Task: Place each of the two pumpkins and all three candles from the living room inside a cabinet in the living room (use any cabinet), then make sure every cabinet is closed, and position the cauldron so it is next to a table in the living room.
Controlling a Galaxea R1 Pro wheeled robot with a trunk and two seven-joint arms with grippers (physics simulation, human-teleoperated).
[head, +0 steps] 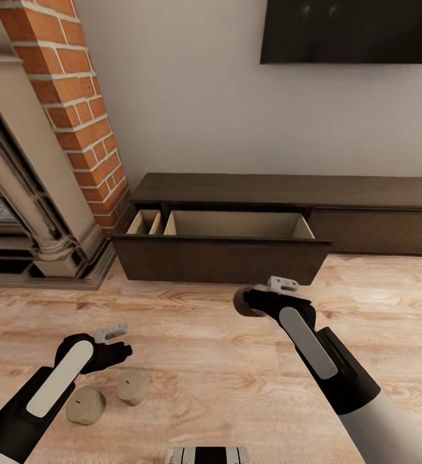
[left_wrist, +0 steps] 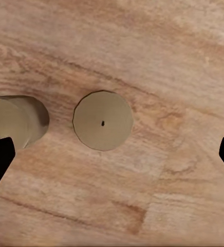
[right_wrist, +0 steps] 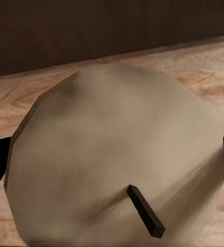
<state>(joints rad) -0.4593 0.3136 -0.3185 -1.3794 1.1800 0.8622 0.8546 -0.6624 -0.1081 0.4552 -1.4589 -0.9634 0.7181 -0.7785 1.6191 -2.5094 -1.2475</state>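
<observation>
Our right hand (head: 254, 301) grips a squat tan candle (right_wrist: 117, 159), a faceted matte cylinder whose flat end faces the wrist camera, its short black wick (right_wrist: 145, 211) leaning off to one side; it hangs over the floor just in front of the cabinet (head: 223, 258). That cabinet is long, low, dark-brown wood, and one drawer stands pulled out, showing pale tan compartments. Our left hand (head: 111, 351) hovers with fingers spread wide over two more candles on the light wood plank floor (head: 204, 361). One candle (left_wrist: 103, 120) stands upright, its round top and tiny wick dot facing up; the other (left_wrist: 14, 123) stands upright too. Red brick and a carved stone fireplace (head: 24, 174) stand at left
</observation>
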